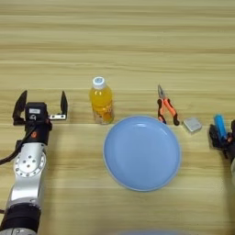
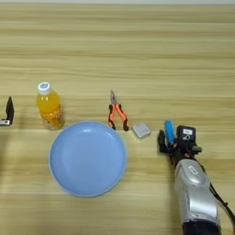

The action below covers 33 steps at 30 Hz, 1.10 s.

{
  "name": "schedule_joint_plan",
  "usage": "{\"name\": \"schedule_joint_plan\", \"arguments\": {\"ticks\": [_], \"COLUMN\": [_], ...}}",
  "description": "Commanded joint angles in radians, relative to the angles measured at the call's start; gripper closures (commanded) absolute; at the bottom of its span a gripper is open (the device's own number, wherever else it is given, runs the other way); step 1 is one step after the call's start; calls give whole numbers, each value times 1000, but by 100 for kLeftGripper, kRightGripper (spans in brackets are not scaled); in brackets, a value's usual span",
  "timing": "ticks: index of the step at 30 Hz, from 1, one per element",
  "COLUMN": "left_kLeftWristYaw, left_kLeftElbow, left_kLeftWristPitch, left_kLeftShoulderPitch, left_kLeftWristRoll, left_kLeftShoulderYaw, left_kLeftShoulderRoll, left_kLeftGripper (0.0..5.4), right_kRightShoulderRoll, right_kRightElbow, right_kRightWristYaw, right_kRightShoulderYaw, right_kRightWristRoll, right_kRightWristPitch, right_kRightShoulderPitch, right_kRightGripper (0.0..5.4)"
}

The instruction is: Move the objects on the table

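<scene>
Here the light wooden plank-grained table (image 1: 137,41) fills the view, with a large light-blue round plate (image 1: 142,152) lying flat near its middle. Just beyond the plate's far left rim stands a small orange-drink bottle with a white cap (image 1: 101,101), upright and apart from both arms. Beyond the plate's far right rim lie orange-handled pliers (image 1: 166,108), their tips pointing away from the robot. Just right of the pliers' handles sits a small grey square block (image 2: 142,130), resting on the wood close to them but not touching.

The left gripper (image 1: 41,103) hovers well left of the bottle, its two black fingers spread wide apart with nothing between them; its silver arm runs down to the near edge.

The right gripper (image 2: 169,141) is right of the grey block. A small blue oblong bar (image 2: 169,131) sits between its black fingers, though whether they are closed on it, and whether the bar is lifted off the wood or still resting on it, is hard to tell.
</scene>
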Motion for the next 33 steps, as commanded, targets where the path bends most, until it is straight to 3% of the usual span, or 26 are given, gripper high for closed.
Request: {"name": "schedule_joint_plan", "arguments": {"ticks": [1,15,25,33], "left_kLeftWristYaw": [-1,-1,-2,-1], "left_kLeftElbow": [-1,1,-4,-9], "left_kLeftWristPitch": [14,13,17,19], "left_kLeftShoulderPitch": [-6,-6,-3,1], "left_kLeftWristRoll": [4,4,6,8], "left_kLeftShoulderYaw": [1,1,0,-2], "left_kLeftShoulderRoll": [3,4,4,3], "left_kLeftGripper": [0,0,0,0], "right_kRightShoulderRoll": [2,2,3,7], "right_kRightElbow": [10,11,-46,-101], "right_kRightWristYaw": [-4,-2,7,12], "right_kRightShoulderYaw": [-2,-1,22,48], "right_kRightWristRoll": [3,3,-18,-35], "right_kRightWristPitch": [28,26,-63,-133], "right_kRightShoulderPitch": [2,2,20,41], "right_kRightGripper": [203,342,451,463]}}
